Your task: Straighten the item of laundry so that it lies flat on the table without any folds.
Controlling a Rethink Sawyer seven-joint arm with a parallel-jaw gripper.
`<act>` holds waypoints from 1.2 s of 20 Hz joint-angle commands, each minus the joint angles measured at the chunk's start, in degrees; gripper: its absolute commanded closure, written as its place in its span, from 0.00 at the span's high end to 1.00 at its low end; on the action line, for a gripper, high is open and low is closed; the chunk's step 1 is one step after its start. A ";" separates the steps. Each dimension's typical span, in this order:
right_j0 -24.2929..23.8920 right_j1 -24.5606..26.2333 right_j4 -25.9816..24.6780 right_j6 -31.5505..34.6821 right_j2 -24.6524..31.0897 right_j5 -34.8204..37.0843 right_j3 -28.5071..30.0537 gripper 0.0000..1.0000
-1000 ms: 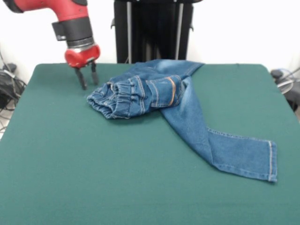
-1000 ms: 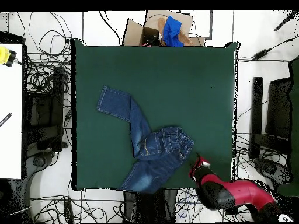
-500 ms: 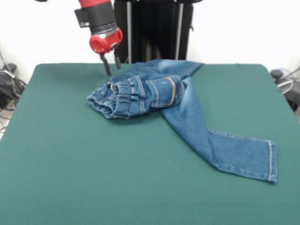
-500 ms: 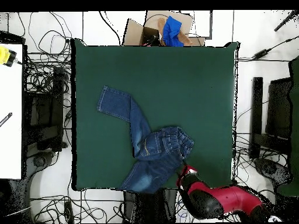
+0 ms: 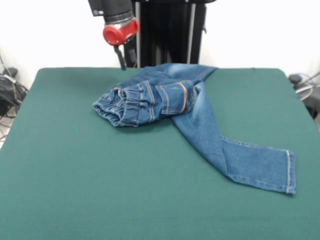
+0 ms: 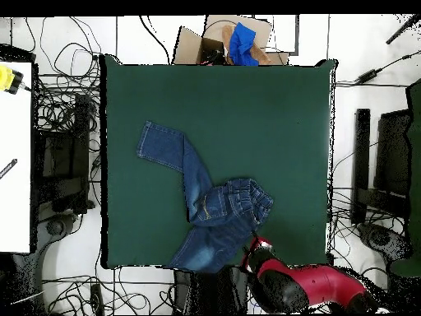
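wall (image 5: pixel 260 30): white | floor (image 6: pixel 345 49): pale, strewn cables (image 6: pixel 62 107) | cardboard box (image 6: pixel 197 45)

Red wrist (image 5: pixel 120 31) under black collar (thin dark jaws).

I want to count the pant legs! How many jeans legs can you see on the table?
2. One leg of the jeans stretches out flat across the green table. The other leg runs off toward the table edge beside the end effector, partly folded under.

Arm (image 5: pixel 112 7) cropped above (fingers (image 5: pixel 120 58) indistinct).
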 commanded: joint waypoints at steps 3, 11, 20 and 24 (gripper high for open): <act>6.57 8.36 3.51 14.73 -2.06 -5.22 -6.53 1.00; 9.78 9.56 5.92 14.40 0.70 -8.29 -5.93 1.00; 7.76 12.33 7.83 10.58 5.62 -4.67 -9.29 1.00; 8.02 9.00 10.83 9.83 7.31 -1.39 -8.59 1.00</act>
